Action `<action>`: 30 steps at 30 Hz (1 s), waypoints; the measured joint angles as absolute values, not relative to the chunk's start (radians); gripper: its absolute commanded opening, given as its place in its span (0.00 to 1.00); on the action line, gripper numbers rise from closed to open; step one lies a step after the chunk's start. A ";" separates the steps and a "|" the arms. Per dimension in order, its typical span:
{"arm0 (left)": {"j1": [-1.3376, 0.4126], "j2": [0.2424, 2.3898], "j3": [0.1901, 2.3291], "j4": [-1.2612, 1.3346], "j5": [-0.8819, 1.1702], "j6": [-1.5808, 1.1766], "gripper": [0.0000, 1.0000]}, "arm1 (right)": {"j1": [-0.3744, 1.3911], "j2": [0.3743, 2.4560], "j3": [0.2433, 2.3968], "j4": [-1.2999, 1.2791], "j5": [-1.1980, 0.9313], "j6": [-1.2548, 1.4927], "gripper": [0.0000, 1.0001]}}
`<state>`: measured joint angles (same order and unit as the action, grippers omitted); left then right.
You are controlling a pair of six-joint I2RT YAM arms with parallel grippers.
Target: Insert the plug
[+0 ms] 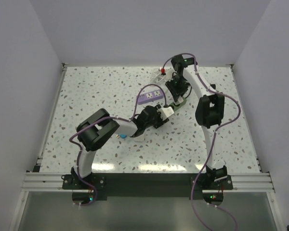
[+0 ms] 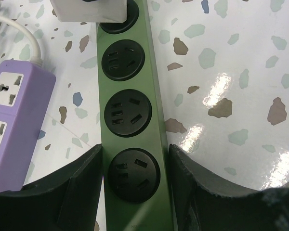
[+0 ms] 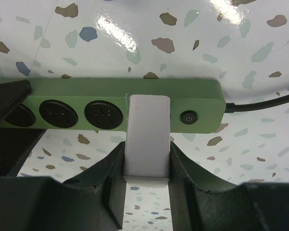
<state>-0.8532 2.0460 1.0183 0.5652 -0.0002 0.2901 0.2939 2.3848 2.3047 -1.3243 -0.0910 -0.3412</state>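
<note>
A green power strip with round black sockets lies on the speckled table; it also shows in the left wrist view and the top view. My right gripper is shut on a white plug. The plug stands upright against the socket beside the strip's power button. I cannot tell how deep its prongs sit. My left gripper is shut on the strip's other end, one finger on each long side. The plug also shows at the top of the left wrist view.
A purple power strip with a white cable lies close beside the green one, left of my left gripper. Loops of white cable lie further back. The green strip's black cable runs off right.
</note>
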 measured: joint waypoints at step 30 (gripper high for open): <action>-0.853 2.050 1.054 0.507 -0.003 0.270 0.00 | 0.327 2.470 2.369 -1.265 -0.048 -0.334 0.00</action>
